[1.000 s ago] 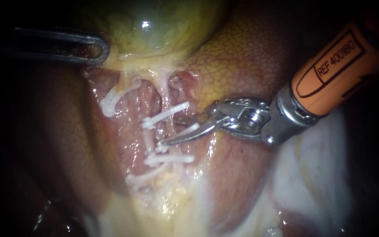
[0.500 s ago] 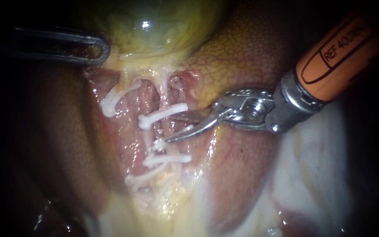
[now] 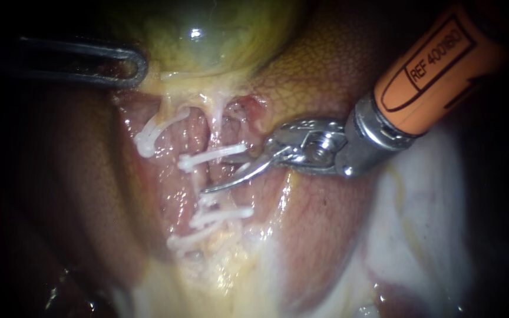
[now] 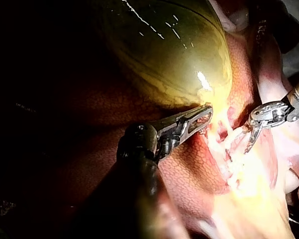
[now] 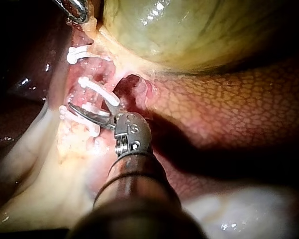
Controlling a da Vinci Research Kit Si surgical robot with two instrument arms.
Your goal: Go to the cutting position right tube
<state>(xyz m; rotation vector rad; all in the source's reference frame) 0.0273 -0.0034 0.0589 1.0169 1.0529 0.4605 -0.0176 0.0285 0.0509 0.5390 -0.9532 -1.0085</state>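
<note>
A surgical robot's right instrument [image 3: 224,175] reaches in from the upper right, its two curved blades parted in a narrow V at the right tube [image 3: 218,126], a pale strand running down from the gallbladder [image 3: 207,35]. The lower blade lies across the tube just below the uppermost white clip [image 3: 210,158], its tip past the tube's far side. The shorter upper blade sits close under that clip. Whether both blades touch the tube cannot be told, so the jaws count as open. Further clips [image 3: 222,215] cross the same tube below the blades, and one more clip [image 3: 148,138] sits on the tube to the left.

The left instrument [image 3: 132,66], dark and slotted, comes in from the left with its jaws closed on the yellowish tissue at the gallbladder's lower edge, well apart from the blades. The mottled liver [image 3: 325,76] lies behind and beside the working field.
</note>
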